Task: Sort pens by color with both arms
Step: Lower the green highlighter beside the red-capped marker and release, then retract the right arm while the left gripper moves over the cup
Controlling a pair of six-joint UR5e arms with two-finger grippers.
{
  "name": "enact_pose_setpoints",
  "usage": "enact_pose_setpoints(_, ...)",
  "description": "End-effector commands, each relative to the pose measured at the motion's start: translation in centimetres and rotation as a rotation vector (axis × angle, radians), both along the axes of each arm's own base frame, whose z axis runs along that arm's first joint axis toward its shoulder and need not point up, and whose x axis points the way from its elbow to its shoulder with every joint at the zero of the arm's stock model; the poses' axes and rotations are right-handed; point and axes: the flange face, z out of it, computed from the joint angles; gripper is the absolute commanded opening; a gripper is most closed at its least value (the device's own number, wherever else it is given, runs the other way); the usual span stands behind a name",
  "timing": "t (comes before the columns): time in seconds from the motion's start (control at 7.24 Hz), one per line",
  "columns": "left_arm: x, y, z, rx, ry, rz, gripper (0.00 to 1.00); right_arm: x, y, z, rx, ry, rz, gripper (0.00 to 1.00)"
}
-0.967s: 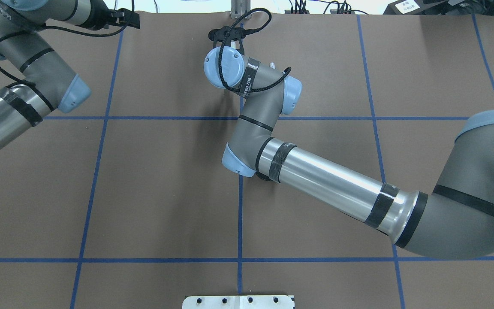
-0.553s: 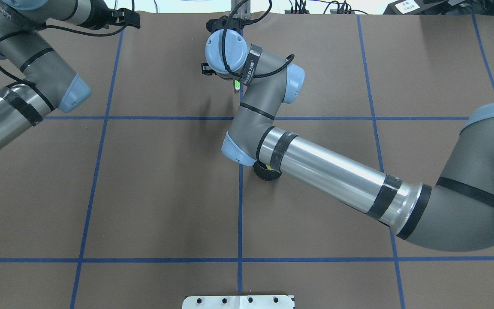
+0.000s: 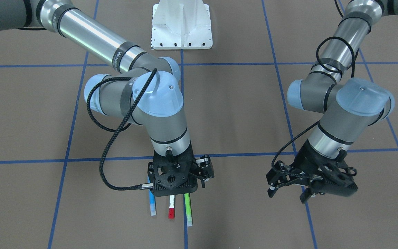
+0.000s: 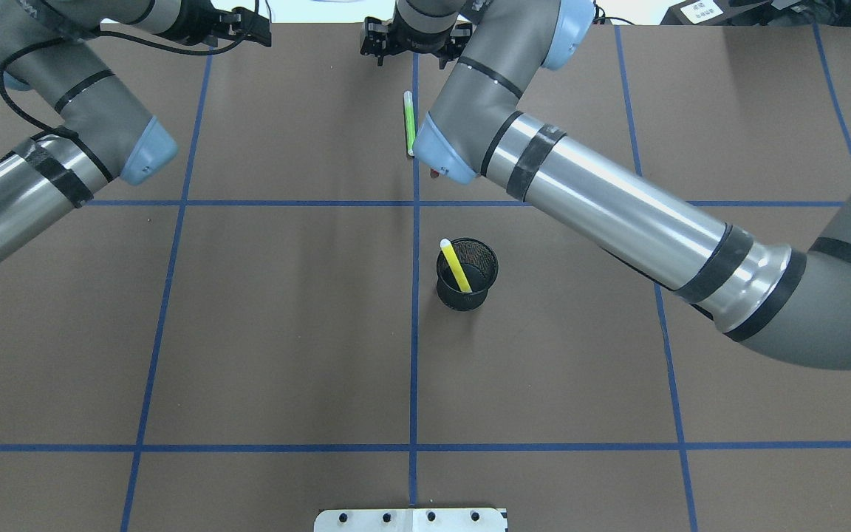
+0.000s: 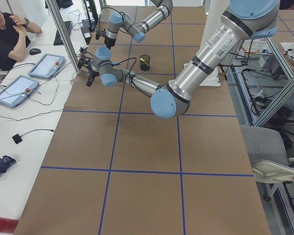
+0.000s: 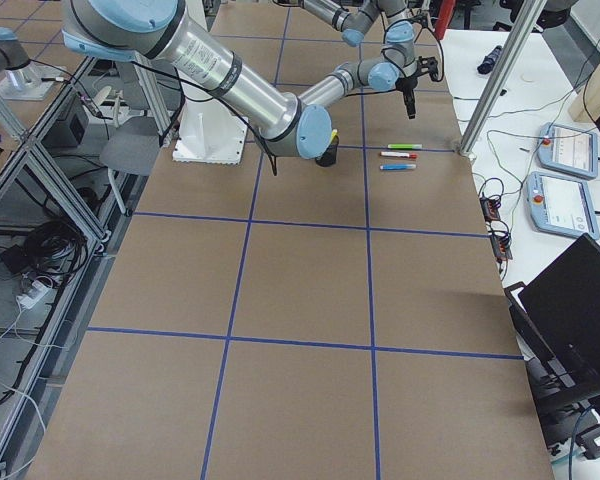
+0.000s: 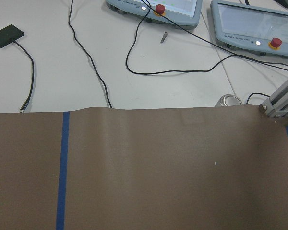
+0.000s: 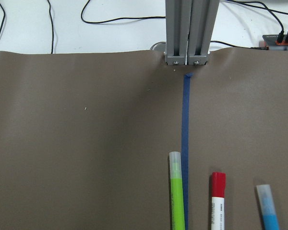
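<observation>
Change since earlier: right arm [image 4: 603, 199] has swung toward the far edge, uncovering the black mesh cup [image 4: 467, 275] with the yellow pen [image 4: 455, 265] standing tilted in it.
Pens on table: green pen [image 3: 188, 208], red-capped pen [image 3: 171, 209] and blue pen [image 3: 152, 205] lie side by side, apart, near the far edge at the centre tape line.
Right gripper [image 3: 175, 180]: hangs over the row of three pens; fingers fully open; nothing seen in it.
Left gripper [image 3: 288, 186]: fingers spread, empty, hovering off to the left of the pens.
Step in hand: judged to be drawing the right gripper away after letting go of a pen laid on the table.
Next move: right arm moves aside, leaving the three pens lying, as the left gripper comes toward the cup.
</observation>
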Motion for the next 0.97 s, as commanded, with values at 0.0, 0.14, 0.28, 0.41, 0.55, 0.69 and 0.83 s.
enact_pose_setpoints(0.0,1.1,2.4,-3.8,0.004,0.094,0.193,1.0,7.7,-2.4,-0.8,-0.163,-0.012,-0.034,1.0)
enact_pose_setpoints(0.14,3.0,4.8,-6.0,0.0,0.138,0.271,1.0,11.8,-3.4,0.3,-0.231,-0.041,-0.041,1.0)
enact_pose_setpoints(0.28,5.4,7.2,-8.2,-0.074,0.177,0.29,1.0,15.9,-3.8,2.6,-0.246,-0.075,-0.056,1.0)
enact_pose_setpoints(0.41,6.1,7.8,-12.1,-0.13,0.213,0.279,1.0,17.9,-3.3,5.2,-0.229,-0.071,-0.065,1.0)
enact_pose_setpoints(0.55,6.6,9.8,-15.0,-0.175,0.233,0.286,1.0,18.5,-3.2,6.5,-0.226,-0.062,-0.067,1.0)
enact_pose_setpoints(0.69,7.5,12.2,-17.2,-0.28,0.219,0.325,1.0,18.6,-3.3,6.7,-0.229,-0.062,-0.067,1.0)
enact_pose_setpoints(0.83,8.6,13.5,-19.9,-0.437,0.184,0.433,1.0,18.9,-3.3,7.2,-0.235,-0.061,-0.064,1.0)
